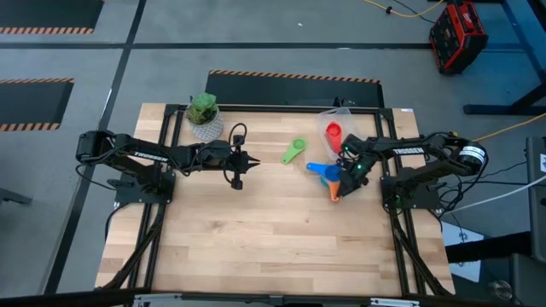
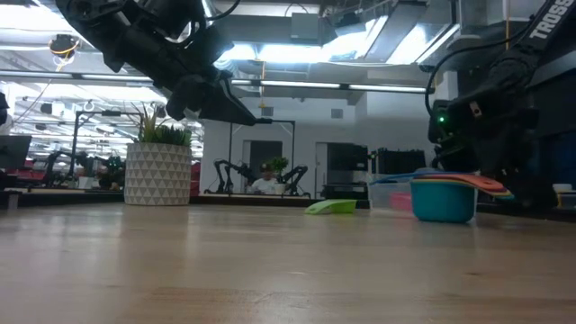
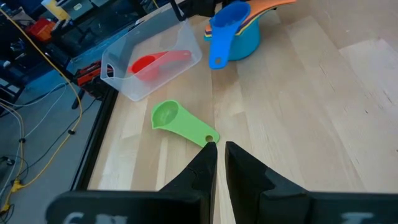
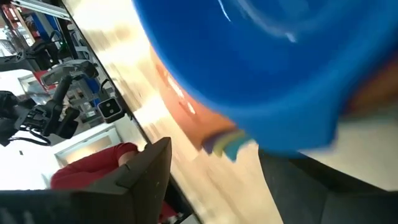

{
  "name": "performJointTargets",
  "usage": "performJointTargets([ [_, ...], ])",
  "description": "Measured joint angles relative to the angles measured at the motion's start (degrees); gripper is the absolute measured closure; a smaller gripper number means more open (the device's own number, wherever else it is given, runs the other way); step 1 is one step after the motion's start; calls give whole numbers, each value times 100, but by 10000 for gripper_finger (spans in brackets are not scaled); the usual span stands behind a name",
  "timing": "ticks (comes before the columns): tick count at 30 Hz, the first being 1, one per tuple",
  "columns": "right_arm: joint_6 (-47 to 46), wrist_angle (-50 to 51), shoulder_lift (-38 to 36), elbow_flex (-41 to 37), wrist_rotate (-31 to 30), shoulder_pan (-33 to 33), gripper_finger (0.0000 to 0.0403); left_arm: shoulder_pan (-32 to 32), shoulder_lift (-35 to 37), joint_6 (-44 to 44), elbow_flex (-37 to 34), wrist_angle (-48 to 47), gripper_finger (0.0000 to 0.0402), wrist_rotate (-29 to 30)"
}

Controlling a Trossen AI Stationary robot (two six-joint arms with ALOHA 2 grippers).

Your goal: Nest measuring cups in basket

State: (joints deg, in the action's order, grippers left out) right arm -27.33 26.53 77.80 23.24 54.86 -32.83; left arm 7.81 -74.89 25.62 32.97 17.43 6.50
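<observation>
A stack of measuring cups point(image 1: 328, 176), blue on top with orange and teal below, stands on the table right of centre; it also shows in the low view point(image 2: 443, 198). My right gripper point(image 1: 351, 168) is open right beside it, and its wrist view is filled by the blue cup point(image 4: 249, 56), with one finger on each side. A green cup point(image 1: 294, 151) lies alone mid-table. A red cup point(image 3: 155, 62) lies inside the clear basket point(image 1: 339, 121). My left gripper point(image 3: 219, 152) is shut and hovers left of the green cup, touching nothing. My right gripper has its fingers point(image 4: 146, 171) on either side of the cup stack, whose layered handle edges point(image 4: 225, 144) show between them. The stack rests on the table. Whether the fingers touch it, I cannot tell.
A white-potted green plant point(image 1: 205, 115) stands near the far edge, behind my left arm. The basket sits at the far edge, right of centre. The near half of the wooden table point(image 1: 273, 247) holds no objects.
</observation>
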Motion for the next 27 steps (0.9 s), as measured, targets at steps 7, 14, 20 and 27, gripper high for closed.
performJointTargets([
  [7, -73, 533, -545, 0, -121, -68, 157, 0, 0, 1, 0, 0, 374, 0],
  [14, -78, 1153, -1607, 0, -444, -317, 157, 0, 0, 1, 0, 0, 374, 0],
  [20, -89, 1361, -2538, 0, -668, -482, 157, 0, 0, 1, 0, 0, 374, 1],
  [27, -94, 1026, -3363, 0, -727, -622, 157, 0, 0, 1, 0, 0, 374, 2],
])
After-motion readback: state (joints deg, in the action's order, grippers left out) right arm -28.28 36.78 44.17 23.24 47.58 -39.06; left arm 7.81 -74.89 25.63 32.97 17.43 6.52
